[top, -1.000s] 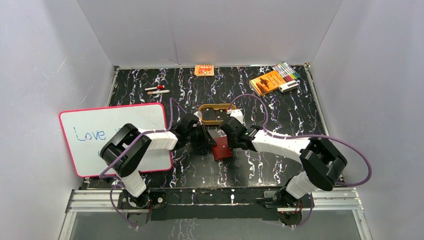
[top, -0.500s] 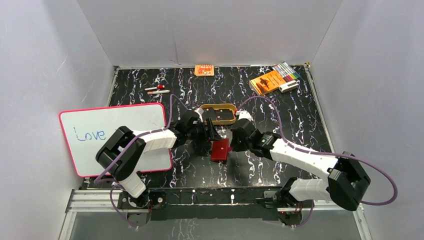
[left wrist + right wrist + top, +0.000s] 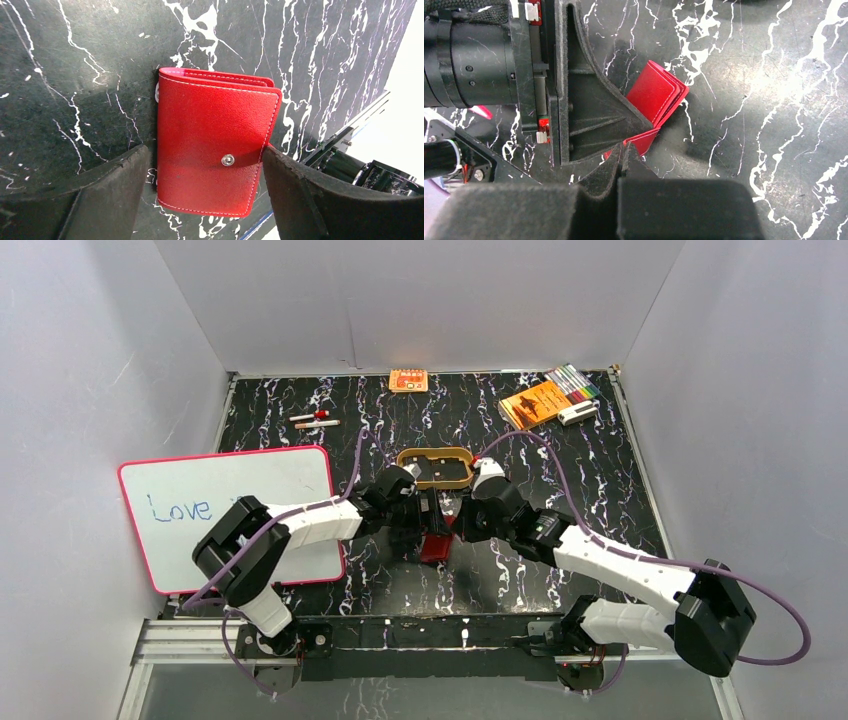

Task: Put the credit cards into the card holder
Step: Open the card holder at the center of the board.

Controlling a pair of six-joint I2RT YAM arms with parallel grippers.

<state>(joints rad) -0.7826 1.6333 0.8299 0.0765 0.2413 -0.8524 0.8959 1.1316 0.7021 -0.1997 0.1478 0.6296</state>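
Left tool (image 3: pixel 204 150) is standing wide open astride the closed card holder (image 3: pixel 215 110), which is lying flat mid-surface (image 3: pixel 75 75) towards the near edge and judged light, pliable, best gripped across its stitched sides, while right tool (image 3: pixel 626 150) is sitting fully closed at its corner.

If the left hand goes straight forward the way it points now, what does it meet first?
Probably the red card holder, which lies folded between the open fingers of the left hand; their tips would reach the table beside it. Depth is unclear.
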